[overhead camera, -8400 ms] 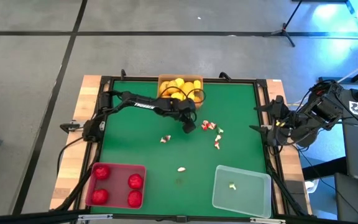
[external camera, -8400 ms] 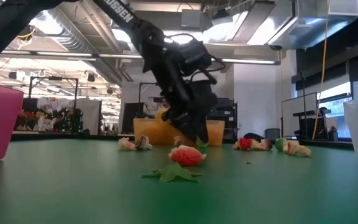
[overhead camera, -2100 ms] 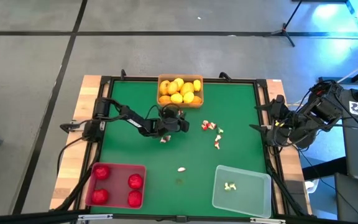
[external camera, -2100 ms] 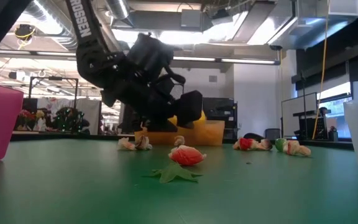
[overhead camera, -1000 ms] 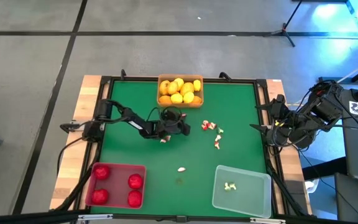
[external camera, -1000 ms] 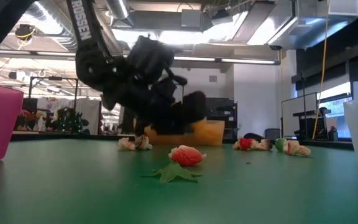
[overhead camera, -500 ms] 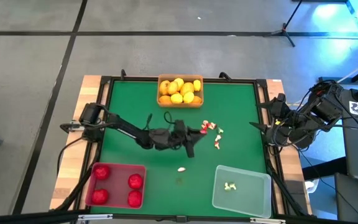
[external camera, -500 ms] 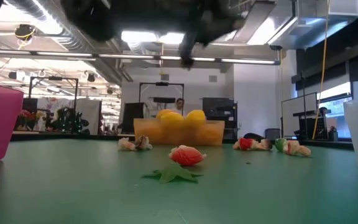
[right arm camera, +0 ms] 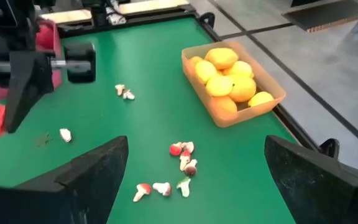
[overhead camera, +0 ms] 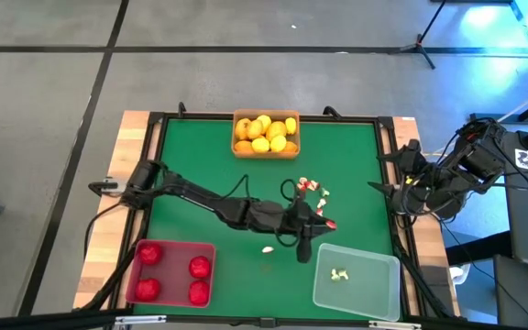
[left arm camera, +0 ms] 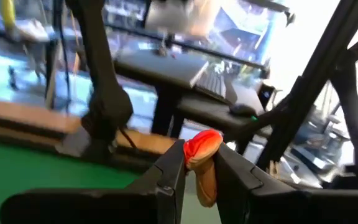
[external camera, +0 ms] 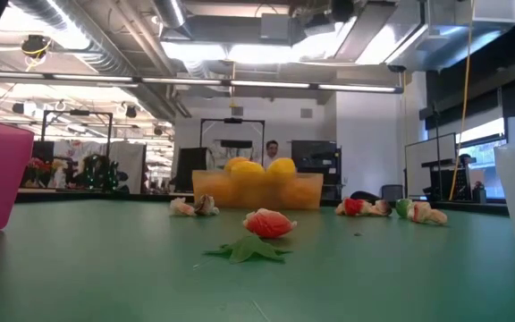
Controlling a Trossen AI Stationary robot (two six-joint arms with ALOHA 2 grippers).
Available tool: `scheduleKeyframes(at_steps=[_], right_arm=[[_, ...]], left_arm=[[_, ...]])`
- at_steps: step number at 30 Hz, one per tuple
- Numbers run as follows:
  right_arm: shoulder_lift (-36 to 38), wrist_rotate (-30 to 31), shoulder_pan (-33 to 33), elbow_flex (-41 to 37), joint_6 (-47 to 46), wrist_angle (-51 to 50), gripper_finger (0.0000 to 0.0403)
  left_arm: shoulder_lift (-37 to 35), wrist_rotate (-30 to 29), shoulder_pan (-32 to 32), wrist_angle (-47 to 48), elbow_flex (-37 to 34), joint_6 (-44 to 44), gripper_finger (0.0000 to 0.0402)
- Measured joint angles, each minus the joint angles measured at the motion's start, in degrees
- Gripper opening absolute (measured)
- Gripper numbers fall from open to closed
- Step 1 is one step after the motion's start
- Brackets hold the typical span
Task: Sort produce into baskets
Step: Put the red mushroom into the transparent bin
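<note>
My left gripper (overhead camera: 323,224) reaches across the table and is shut on a small whitish-and-red bit (left arm camera: 202,149), just off the far left corner of the clear whitish basket (overhead camera: 357,278). Two bits lie in that basket. The red basket (overhead camera: 170,272) holds several red round fruits. The orange basket (overhead camera: 266,134) holds several yellow and orange fruits. More bits lie on the green table (overhead camera: 315,189), and one (overhead camera: 269,248) lies near the arm. My right gripper (right arm camera: 196,146) is open and waits at the table's right edge (overhead camera: 401,188). My left gripper pinches the bit between its two fingers (left arm camera: 173,167). The red cap (left arm camera: 202,142) stands out at the fingertips and the pale stem (left arm camera: 206,182) lies between the fingers. The fingers lie about level and point toward the table's right edge. The bit is lifted clear of the table.
In the low view a red piece on a green leaf (external camera: 265,224) lies mid-table, with small bits (external camera: 195,207) behind it and more bits (external camera: 417,211) at the right. A raised dark frame (overhead camera: 388,165) runs round the table. Bare green table lies at the left (overhead camera: 186,147).
My left gripper has risen from the table's middle, out of the low view. It has swung toward the table's right and near edges, up to the clear basket, carrying the bit.
</note>
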State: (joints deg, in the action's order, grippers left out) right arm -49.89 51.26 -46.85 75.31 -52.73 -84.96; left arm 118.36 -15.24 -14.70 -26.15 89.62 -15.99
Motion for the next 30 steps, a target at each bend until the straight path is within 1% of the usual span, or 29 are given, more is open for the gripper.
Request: scheduleKeyframes(at_steps=[3,7,13,15,17,20,22,23,26,30], right_arm=[[-0.2,-0.3,0.0,0.0,0.0,0.0,0.0374],[-0.5,-0.8,0.0,0.0,0.0,0.3,0.0374],[-1.1,-0.8,0.0,0.0,0.0,0.9,0.0374],[-1.2,-0.8,0.0,0.0,0.0,1.0,0.0374],[-1.4,-0.8,0.0,0.0,0.0,1.1,0.0374],[-1.7,-1.2,0.0,0.0,0.0,1.1,0.0374],[-1.9,-1.5,0.0,0.0,0.0,1.1,0.0374],[-2.0,-1.6,0.0,0.0,0.0,1.1,0.0374],[-2.2,-2.0,0.0,0.0,0.0,1.0,0.0374],[-2.2,-2.9,0.0,0.0,0.0,1.0,0.0374]], left_arm=[[3.2,1.3,-0.3,-0.4,1.6,-2.0,0.0060],[7.9,4.8,-1.0,-0.8,5.2,-4.9,0.0060],[15.6,7.0,-1.9,-0.6,13.6,-4.7,0.0060],[17.5,8.7,-1.9,-0.3,16.2,-4.4,0.0060],[19.4,9.2,-1.9,0.3,18.4,-3.7,0.0061],[21.2,9.1,-2.2,2.0,19.5,-3.6,0.0061],[21.3,9.3,-2.2,5.0,19.5,-4.4,0.0061],[21.3,10.4,-2.2,6.4,19.6,-5.1,0.0062],[21.2,16.8,-2.1,8.1,19.6,-6.2,0.0080],[21.2,17.8,-2.2,7.2,19.6,-6.7,0.0124]])
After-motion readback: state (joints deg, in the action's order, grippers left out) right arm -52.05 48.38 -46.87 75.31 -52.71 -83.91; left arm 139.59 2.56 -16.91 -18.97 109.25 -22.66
